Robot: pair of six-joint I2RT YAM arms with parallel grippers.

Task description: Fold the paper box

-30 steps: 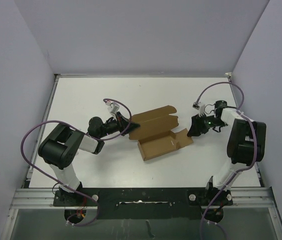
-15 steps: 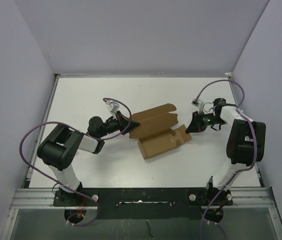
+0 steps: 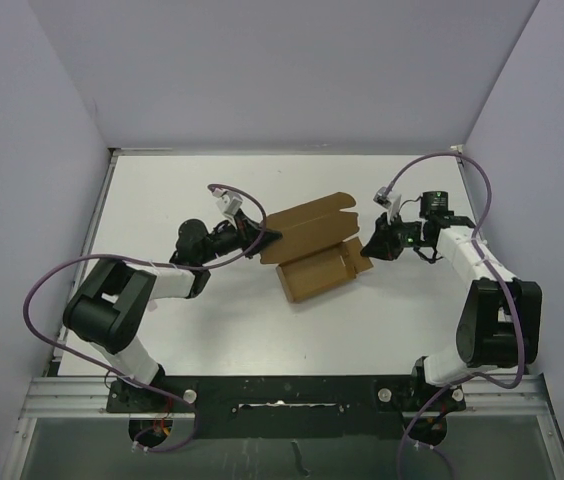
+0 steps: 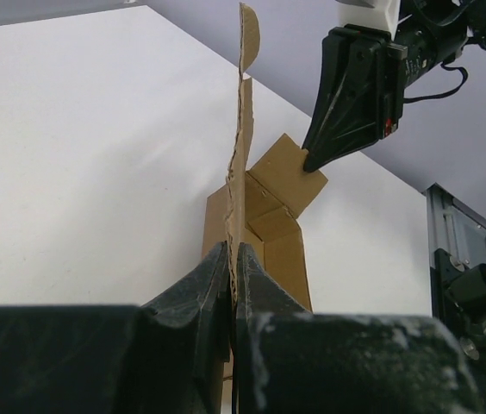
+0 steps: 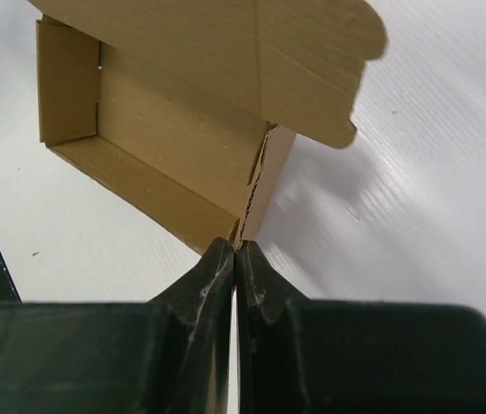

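Note:
The paper box is plain brown cardboard, partly folded, in the middle of the white table: an open tray at the front, a raised lid panel behind. My left gripper is shut on the lid panel's left edge, which stands edge-on between my fingers. My right gripper is shut on the tray's right end flap, pinching its edge at the fingertips. In the left wrist view the right gripper touches the brown flap.
The white table is walled by pale lilac panels on three sides. Purple cables loop above both arms. A black metal rail runs along the near edge with the arm bases.
My right gripper has moved left and taken hold of the right end flap, lifting it. The lid panel has risen. My left gripper has shifted slightly up.

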